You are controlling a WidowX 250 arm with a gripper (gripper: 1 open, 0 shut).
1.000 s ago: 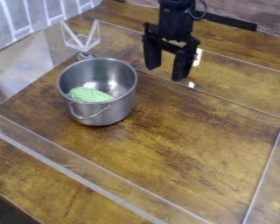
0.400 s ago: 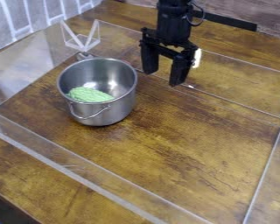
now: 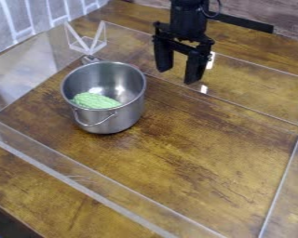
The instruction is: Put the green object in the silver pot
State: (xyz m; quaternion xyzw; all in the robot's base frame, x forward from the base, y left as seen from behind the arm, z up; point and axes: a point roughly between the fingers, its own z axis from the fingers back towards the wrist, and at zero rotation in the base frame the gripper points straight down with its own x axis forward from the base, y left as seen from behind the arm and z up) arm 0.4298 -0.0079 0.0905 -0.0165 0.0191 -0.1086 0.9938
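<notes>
The silver pot [image 3: 105, 94] stands on the wooden table at centre left, its looped handle toward the front. Inside it, on the bottom left, lies the green object [image 3: 94, 99], a flat light green oval. My gripper [image 3: 178, 74] hangs up and to the right of the pot, above the table, apart from the rim. Its two black fingers [image 3: 192, 69] point down with a gap between them and nothing held: open.
Clear acrylic walls [image 3: 152, 218] box in the wooden table on all sides. A transparent stand [image 3: 86, 39] sits behind the pot at the back left. A grey brick-patterned wall is at the top left corner.
The gripper drifted slightly left, then back right and a touch up, staying open and empty. The pot and the green object have not moved.
</notes>
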